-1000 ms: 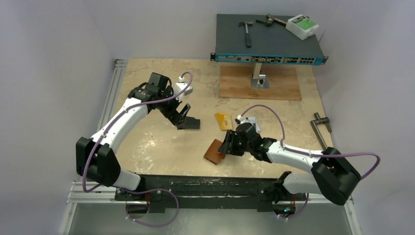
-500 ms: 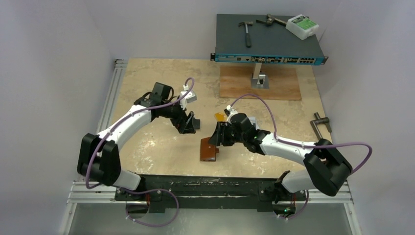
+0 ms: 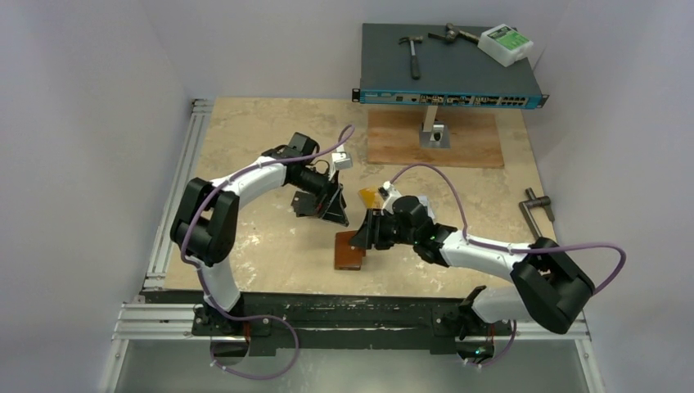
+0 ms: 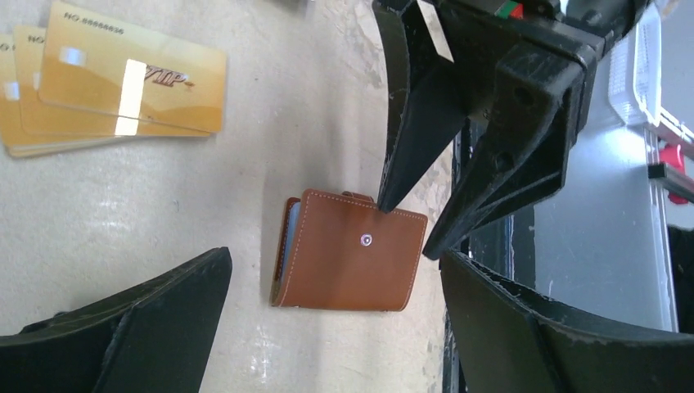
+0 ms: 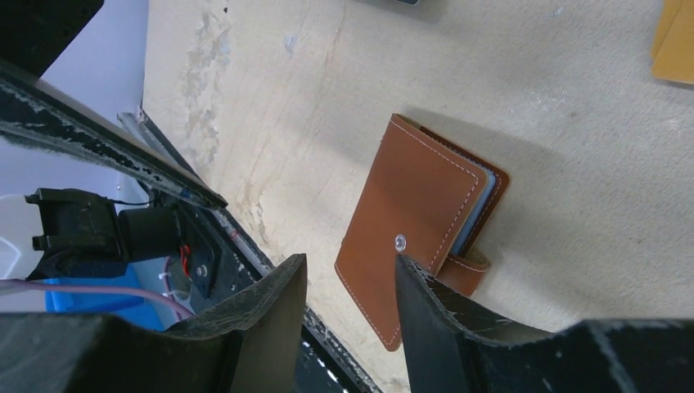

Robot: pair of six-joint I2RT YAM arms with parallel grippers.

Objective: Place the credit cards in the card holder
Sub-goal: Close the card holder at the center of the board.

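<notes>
The brown leather card holder (image 3: 349, 250) lies folded shut near the table's front edge, with a blue lining showing at its side (image 4: 352, 262) (image 5: 417, 217). My right gripper (image 3: 370, 233) (image 5: 348, 262) is open over its corner. One of its fingertips (image 4: 385, 192) rests by the snap and tab, and nothing sits between the jaws. My left gripper (image 3: 329, 209) (image 4: 335, 327) hovers wide open above the holder, empty. Gold-orange credit cards (image 3: 370, 196) (image 4: 123, 78) lie fanned on the table just beyond, one edge showing (image 5: 675, 41).
A network switch (image 3: 450, 82) on a stand over a wooden board (image 3: 434, 141) fills the back, carrying a hammer (image 3: 412, 53) and a white box (image 3: 505, 42). A metal tool (image 3: 536, 211) lies at the right edge. The black front rail (image 3: 344, 309) runs just in front of the holder.
My left arm has swung right and now hangs over the card holder. My right gripper has shifted left, its jaws a little narrower, and the holder has turned squarer to the table edge.
</notes>
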